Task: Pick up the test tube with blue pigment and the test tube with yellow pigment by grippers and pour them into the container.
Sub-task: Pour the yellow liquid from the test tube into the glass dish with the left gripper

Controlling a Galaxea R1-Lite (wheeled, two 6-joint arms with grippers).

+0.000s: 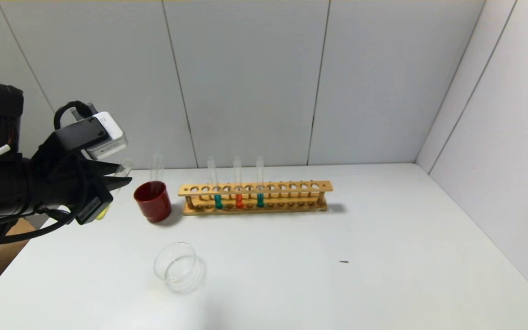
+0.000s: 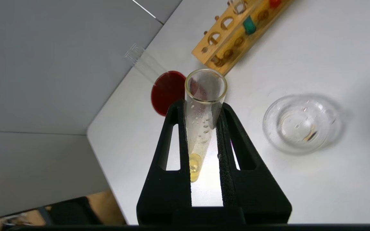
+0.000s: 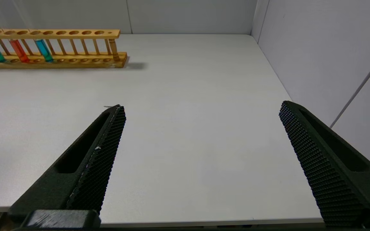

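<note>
My left gripper (image 1: 119, 181) hangs above the table's left edge, left of the red cup, and is shut on the test tube with yellow pigment (image 2: 201, 128). The tube leans between the fingers, open mouth away from the wrist, with yellow liquid pooled at its rounded end (image 1: 102, 213). Two test tubes with blue pigment (image 1: 218, 200) (image 1: 260, 200) stand in the wooden rack (image 1: 291, 187). The clear glass container (image 1: 156, 266) sits at the front left, right of the held tube in the left wrist view (image 2: 268, 125). My right gripper (image 3: 201, 107) is open and empty over the table's front edge.
A dark red cup (image 1: 153, 201) with an empty clear tube (image 1: 156, 167) in it stands left of the rack. An orange-liquid tube (image 1: 239, 200) sits between the blue ones. Walls close the back and right. A small dark speck (image 1: 344, 261) lies on the table.
</note>
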